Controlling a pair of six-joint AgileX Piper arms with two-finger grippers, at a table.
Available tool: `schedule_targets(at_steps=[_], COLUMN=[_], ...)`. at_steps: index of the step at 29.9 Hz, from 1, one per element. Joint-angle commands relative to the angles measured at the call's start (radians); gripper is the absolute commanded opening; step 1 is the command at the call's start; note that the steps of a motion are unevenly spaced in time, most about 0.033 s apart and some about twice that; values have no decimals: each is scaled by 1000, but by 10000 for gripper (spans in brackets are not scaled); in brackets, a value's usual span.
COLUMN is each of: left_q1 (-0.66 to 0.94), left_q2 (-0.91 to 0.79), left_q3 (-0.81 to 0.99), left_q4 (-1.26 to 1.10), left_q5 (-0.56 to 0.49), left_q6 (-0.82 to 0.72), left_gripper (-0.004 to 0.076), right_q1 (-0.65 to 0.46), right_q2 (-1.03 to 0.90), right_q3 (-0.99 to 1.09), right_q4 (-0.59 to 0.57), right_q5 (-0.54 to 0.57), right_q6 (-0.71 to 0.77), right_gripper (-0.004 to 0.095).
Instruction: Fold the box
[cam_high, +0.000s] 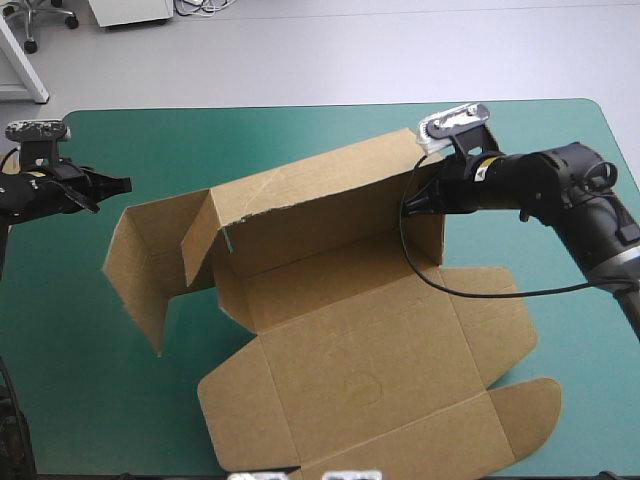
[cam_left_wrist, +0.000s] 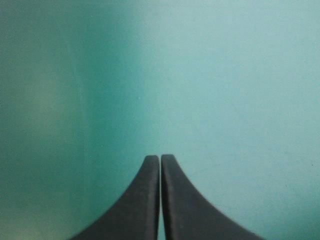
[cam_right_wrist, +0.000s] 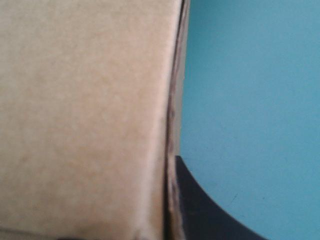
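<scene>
Left gripper (cam_left_wrist: 160, 158) jaws pressed together, black tips meeting in pointed arch over teal-green cover (cam_left_wrist: 215, 75).

The box (cam_high: 350, 300) is plain brown board, paler along the ragged far edge, with a faint oval mark on the near panel; the worktop (cam_high: 300, 130) cover is even teal-green; the left jaws and right jaws are black; the left arm (cam_high: 40, 192) and right arm (cam_high: 560, 185) are black too

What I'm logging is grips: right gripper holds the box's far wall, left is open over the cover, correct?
No: the left gripper is shut over the cover, per the left wrist view. The right gripper does hold the box by its far wall.
</scene>
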Motion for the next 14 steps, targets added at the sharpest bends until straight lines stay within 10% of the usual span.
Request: schedule_targets(at_steps=[1,14], left_q1=[3,3], left_q2=[-32,-32], left_q3=[-25,-25], left_q4=[-56,-59], left_q5=[-45,-26], left_q6=[15,28], left_gripper=[5,5], right_q1=[-5,-17], right_q2=[25,344], right_q3=[-200,-490], right_q4=[-42,-4], right_q5=[116,293], right_q6=[70,77], right_gripper=[1,0])
